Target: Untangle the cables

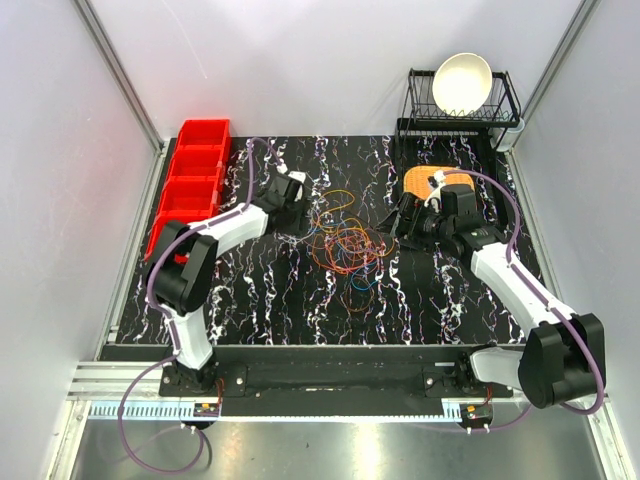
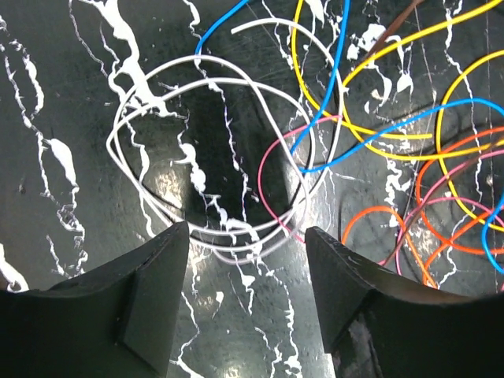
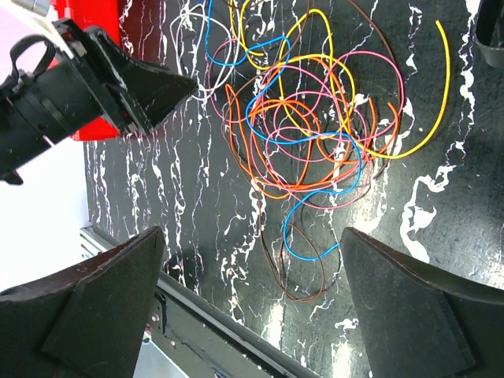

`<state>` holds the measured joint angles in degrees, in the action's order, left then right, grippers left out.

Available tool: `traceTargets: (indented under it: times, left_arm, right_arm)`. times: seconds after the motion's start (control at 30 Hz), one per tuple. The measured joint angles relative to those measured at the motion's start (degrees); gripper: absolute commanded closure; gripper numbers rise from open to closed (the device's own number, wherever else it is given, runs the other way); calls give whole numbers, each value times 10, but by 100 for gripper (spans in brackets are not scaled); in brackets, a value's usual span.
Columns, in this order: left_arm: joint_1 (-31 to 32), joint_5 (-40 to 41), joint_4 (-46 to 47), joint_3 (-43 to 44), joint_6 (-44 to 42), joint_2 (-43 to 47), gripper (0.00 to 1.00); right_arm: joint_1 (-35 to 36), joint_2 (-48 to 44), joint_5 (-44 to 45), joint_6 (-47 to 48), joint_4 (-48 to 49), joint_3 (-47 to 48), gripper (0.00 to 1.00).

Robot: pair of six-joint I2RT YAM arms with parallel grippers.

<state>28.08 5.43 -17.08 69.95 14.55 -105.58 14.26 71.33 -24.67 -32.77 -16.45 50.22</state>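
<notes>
Bins (image 1: pixel 195 175) left of cables (image 1: pixel 345 245), rack (image 1: pixel 505 105) beyond

The cables (image 1: pixel 345 240) sprawl across the middle of the worktop (image 1: pixel 300 310), leaving bare marbled surface open in front of them and behind them. The left tool (image 1: pixel 293 203) crowds the tangle's left edge and the right tool (image 1: pixel 412 225) its right. A row of red bins (image 1: pixel 195 180) lines the left border. An orange object (image 1: pixel 420 180) and a dish rack (image 1: pixel 462 110) block the far right corner.

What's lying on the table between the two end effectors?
The cables, a loose multicoloured tangle, lie between the left end effector and the right end effector. The top external view shows it.
</notes>
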Motion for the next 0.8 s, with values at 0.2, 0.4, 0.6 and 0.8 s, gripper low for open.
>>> traceTargets:
  times: [0.2, 0.4, 0.6, 0.8]
  left_arm:
    - [-5, -19, -14, 32, 0, -29, 66]
    - [-12, -42, -42, 72, -1, -61, 95]
    - [-15, -50, -57, 83, -2, -77, 100]
    - [9, -33, -136, 114, -2, -32, 100]
  right_arm:
    - [0, 5, 0, 2, 0, 0, 1]
    - [0, 9, 0, 9, 0, 0, 1]
    - [0, 4, 0, 9, -2, -9, 1]
    - [0, -14, -8, 5, -2, -9, 1]
